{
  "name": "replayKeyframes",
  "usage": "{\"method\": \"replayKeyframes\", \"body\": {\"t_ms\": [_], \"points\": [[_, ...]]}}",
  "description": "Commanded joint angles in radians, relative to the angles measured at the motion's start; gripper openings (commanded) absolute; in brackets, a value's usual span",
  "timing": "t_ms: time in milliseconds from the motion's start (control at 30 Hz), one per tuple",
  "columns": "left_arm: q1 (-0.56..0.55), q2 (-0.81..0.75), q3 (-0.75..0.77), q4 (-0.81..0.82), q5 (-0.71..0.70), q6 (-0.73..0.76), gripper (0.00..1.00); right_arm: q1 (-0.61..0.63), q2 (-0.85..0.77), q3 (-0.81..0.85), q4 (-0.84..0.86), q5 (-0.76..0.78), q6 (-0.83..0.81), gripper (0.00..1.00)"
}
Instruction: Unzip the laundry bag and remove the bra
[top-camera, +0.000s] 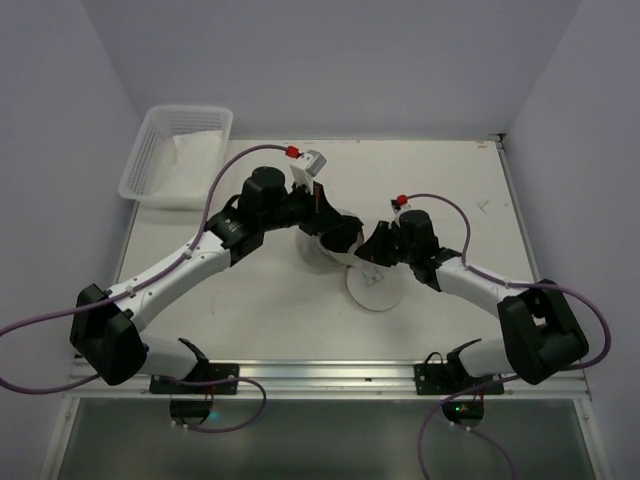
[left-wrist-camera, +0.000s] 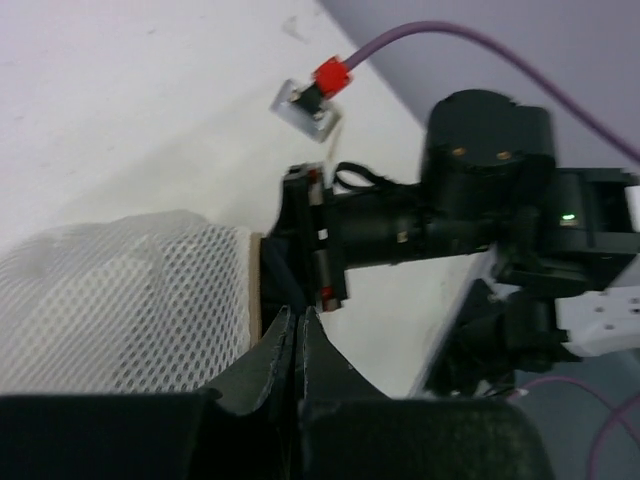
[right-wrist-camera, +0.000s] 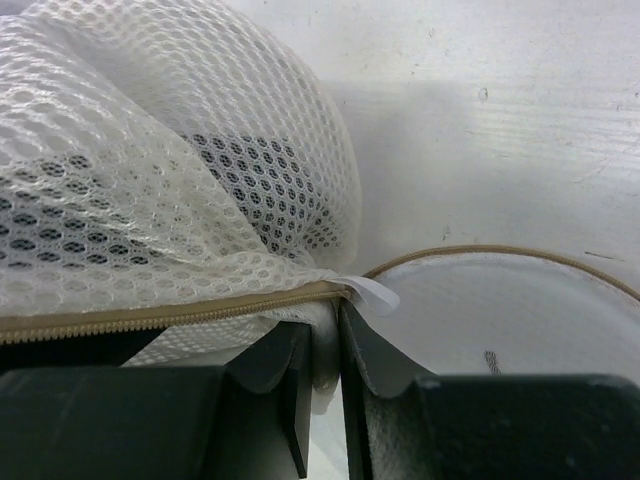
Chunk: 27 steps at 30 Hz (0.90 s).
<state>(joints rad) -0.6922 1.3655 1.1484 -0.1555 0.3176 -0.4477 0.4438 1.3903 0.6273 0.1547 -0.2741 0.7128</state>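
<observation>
The laundry bag (top-camera: 322, 255) is a white mesh case at the table's middle, between both arms. Its flat round lid (top-camera: 376, 288), with a small black icon, lies open on the table. In the right wrist view the tan zipper (right-wrist-camera: 180, 315) runs along the mesh (right-wrist-camera: 150, 150) to a white tab (right-wrist-camera: 370, 293). My right gripper (right-wrist-camera: 325, 325) is shut on the bag's fabric just under that zipper end, beside the lid (right-wrist-camera: 500, 310). My left gripper (left-wrist-camera: 298, 318) is shut at the bag's (left-wrist-camera: 120, 300) edge; nothing shows between its jaws. The black bra shows in the bag's open mouth and through the mesh.
A white lattice basket (top-camera: 150, 160) holding white cloth (top-camera: 195, 150) stands at the table's back left corner. The two grippers (top-camera: 338, 238) (top-camera: 362, 255) are close together over the bag. Purple cables loop from both arms.
</observation>
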Motion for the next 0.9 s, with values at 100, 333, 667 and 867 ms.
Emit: {"method": "replayKeyframes", "body": {"t_ms": [100,333,667,867], "points": [[0.013,0.027,0.002,0.531,0.457,-0.274,0.0,-0.004,-0.042,0.023,-0.093,0.055,-0.038,0.17],[-0.007,0.061,-0.051,0.41,0.341,-0.197,0.0,-0.004,-0.151,0.037,-0.129,0.033,-0.019,0.17],[-0.062,0.106,0.002,0.506,0.256,-0.262,0.0,0.013,-0.087,0.069,-0.185,0.065,-0.006,0.15],[-0.086,0.132,-0.038,0.721,0.238,-0.416,0.0,0.105,-0.01,0.127,-0.256,0.153,0.01,0.15]]}}
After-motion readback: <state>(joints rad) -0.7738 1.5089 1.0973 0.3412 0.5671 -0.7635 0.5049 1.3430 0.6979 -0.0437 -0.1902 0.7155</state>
